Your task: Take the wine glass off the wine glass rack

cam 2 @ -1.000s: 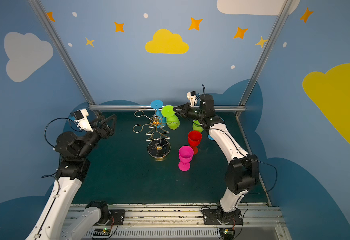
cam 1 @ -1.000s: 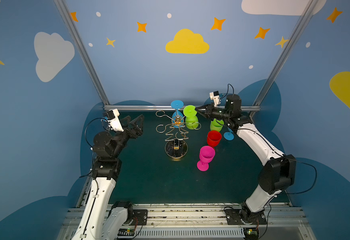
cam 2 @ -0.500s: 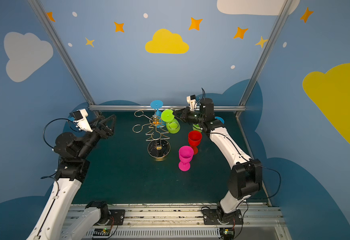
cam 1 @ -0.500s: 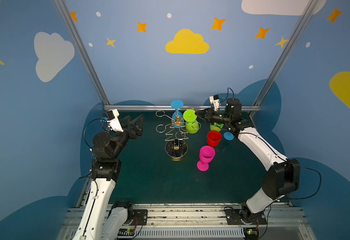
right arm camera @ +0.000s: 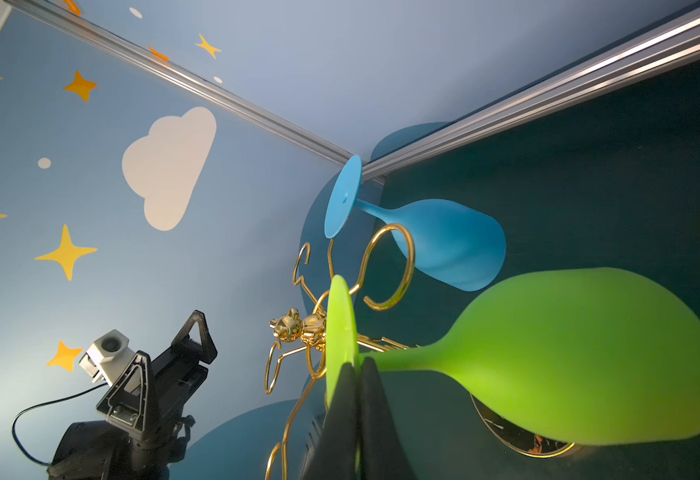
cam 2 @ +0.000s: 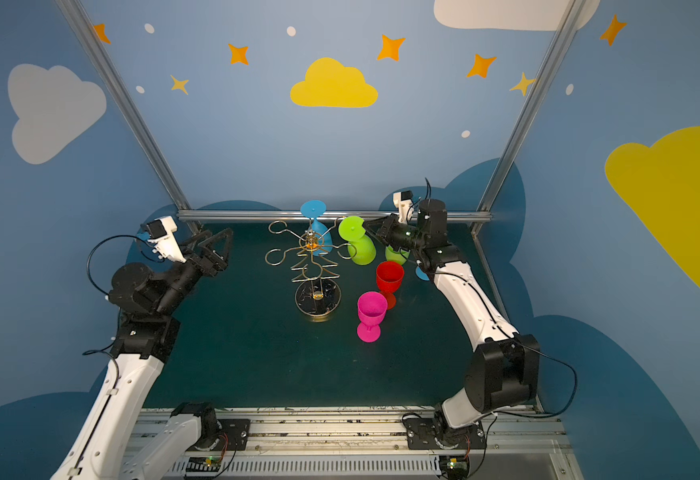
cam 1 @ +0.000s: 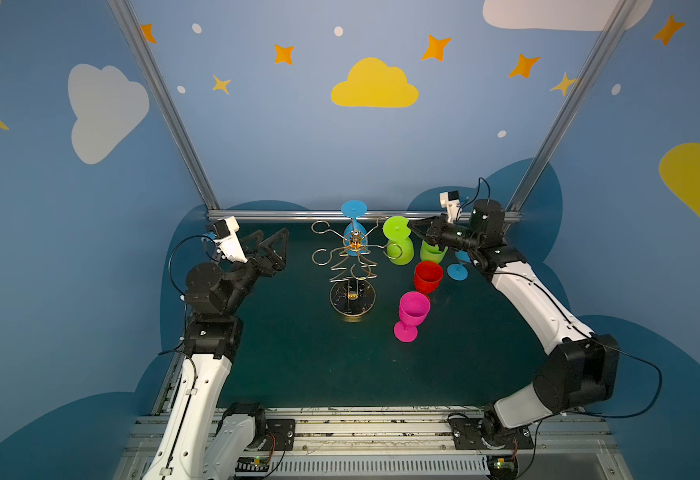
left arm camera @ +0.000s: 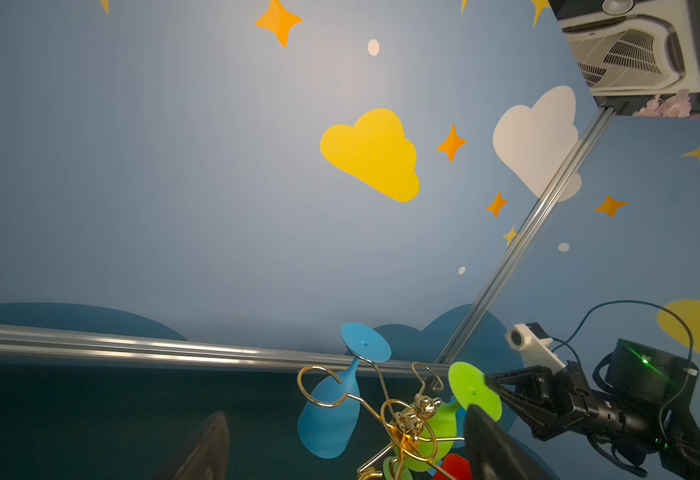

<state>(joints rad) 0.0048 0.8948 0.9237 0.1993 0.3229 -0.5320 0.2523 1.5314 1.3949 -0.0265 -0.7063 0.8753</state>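
Both fingers of the right gripper (right arm camera: 357, 366) pinch the green wine glass (right arm camera: 589, 357) by its foot, inverted beside the wine glass rack (cam 1: 355, 244) near the bench's (cam 1: 298, 357) back edge; left gripper (cam 1: 274, 233) gapes empty.

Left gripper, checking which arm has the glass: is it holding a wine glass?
No, in a top view the left gripper stands open and empty, well to the left of the wine glass rack.
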